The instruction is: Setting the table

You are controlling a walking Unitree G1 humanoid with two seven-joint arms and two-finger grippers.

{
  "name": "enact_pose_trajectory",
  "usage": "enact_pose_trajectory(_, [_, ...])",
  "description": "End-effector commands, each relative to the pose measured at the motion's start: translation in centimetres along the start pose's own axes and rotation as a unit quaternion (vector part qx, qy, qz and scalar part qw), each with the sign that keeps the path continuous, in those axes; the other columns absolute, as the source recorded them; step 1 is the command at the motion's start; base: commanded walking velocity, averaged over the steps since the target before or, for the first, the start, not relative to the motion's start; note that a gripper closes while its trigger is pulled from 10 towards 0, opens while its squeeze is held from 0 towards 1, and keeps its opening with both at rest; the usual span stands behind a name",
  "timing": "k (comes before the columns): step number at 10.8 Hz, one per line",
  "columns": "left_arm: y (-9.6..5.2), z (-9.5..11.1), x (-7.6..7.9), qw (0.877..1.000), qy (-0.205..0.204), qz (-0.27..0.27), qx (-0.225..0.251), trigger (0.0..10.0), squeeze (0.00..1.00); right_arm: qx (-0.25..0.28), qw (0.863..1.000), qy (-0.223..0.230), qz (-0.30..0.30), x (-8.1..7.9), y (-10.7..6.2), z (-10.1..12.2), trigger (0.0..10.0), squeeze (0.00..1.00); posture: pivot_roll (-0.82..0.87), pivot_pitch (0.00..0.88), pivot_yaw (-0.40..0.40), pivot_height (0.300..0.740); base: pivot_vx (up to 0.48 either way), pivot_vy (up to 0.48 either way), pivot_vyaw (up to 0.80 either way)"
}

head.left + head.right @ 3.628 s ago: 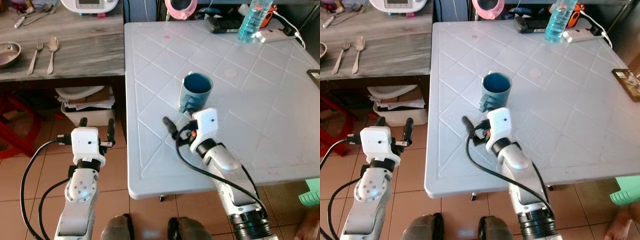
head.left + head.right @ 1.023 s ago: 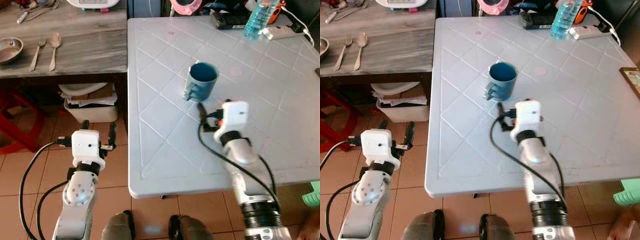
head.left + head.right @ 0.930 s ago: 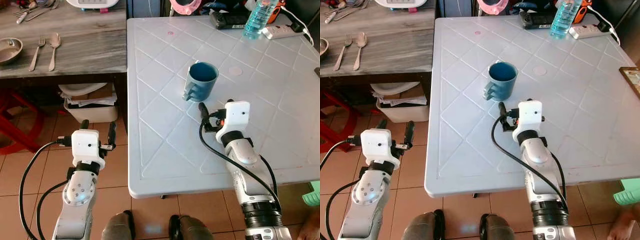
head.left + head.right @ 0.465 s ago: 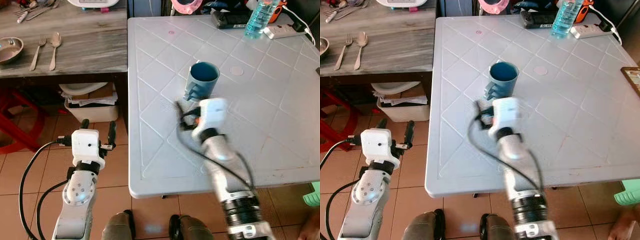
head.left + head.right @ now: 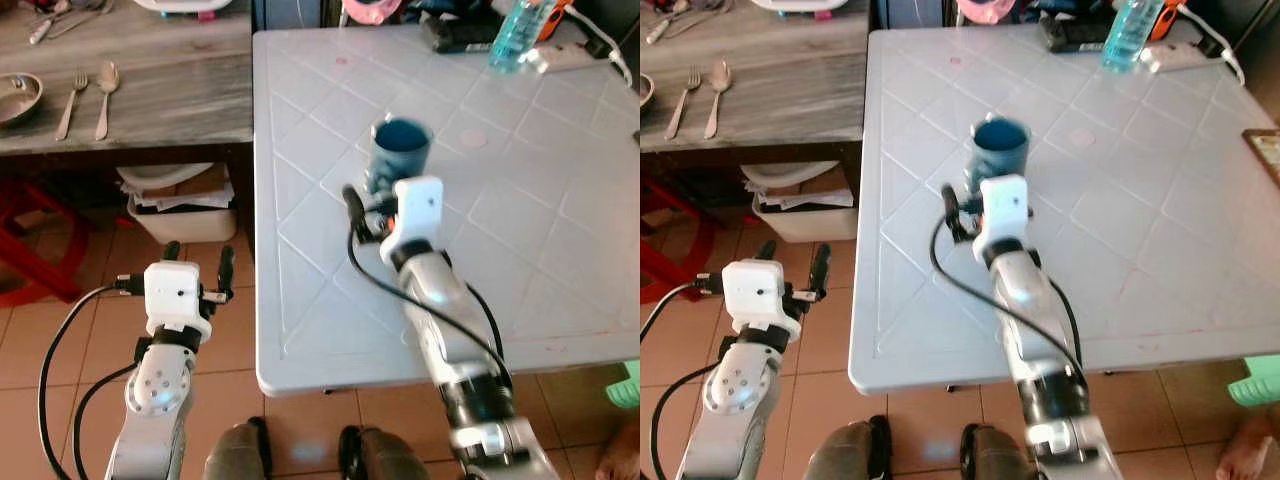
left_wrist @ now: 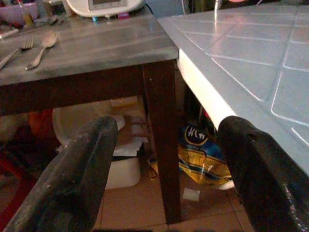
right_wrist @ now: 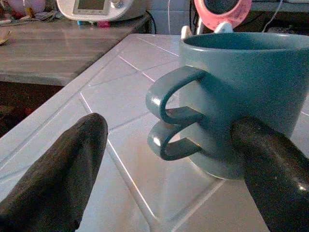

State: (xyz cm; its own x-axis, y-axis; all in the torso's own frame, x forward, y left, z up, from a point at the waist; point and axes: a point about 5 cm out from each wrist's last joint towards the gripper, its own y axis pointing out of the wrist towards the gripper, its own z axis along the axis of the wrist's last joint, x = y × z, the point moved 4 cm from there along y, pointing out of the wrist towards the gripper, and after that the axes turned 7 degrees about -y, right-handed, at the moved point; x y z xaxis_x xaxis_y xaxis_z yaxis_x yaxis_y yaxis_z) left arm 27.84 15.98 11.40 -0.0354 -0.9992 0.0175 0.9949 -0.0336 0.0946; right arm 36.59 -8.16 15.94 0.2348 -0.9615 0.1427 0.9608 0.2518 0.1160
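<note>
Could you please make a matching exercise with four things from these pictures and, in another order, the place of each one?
Things:
1. blue mug
2. fork
3. water bottle
4. left gripper

Places:
A. far end of the white table
B. above the tiled floor, beside the white table
C. on the grey wooden table
D. just ahead of the right gripper

Pairs: 1-D, 2-C, 3-A, 4-B

Head stereo downward (wrists close-up)

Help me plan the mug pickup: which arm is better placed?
Right. The right gripper is open above the white table facing the blue mug handle; the left gripper hangs beside the table.
</note>
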Motion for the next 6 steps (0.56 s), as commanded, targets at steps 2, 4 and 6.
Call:
enact_pose_trajectory(2, [-0.4,0.1,0.0,1.0,0.003,-0.005,-0.004,10.0,0.0,0.001,1.0,-0.002,-0.006,0.2,0.4,0.0,7.7,0.0,0.05,0.219,0.002,0.74,0.0,0.0,0.0])
enact_pose_trajectory(4, [-0.6,0.0,0.0,1.0,0.002,-0.005,-0.007,10.0,0.0,0.002,1.0,-0.002,-0.006,0.4,0.3,-0.2,9.8,0.0,0.05,0.22,-0.001,0.74,0.0,0.0,0.0])
enact_pose_trajectory(6, [-0.5,0.1,0.0,1.0,0.002,-0.006,-0.007,10.0,0.0,-0.004,1.0,-0.005,-0.022,1.5,-0.5,-0.8,10.0,0.0,0.05,0.221,0.006,0.74,0.0,0.0,0.0])
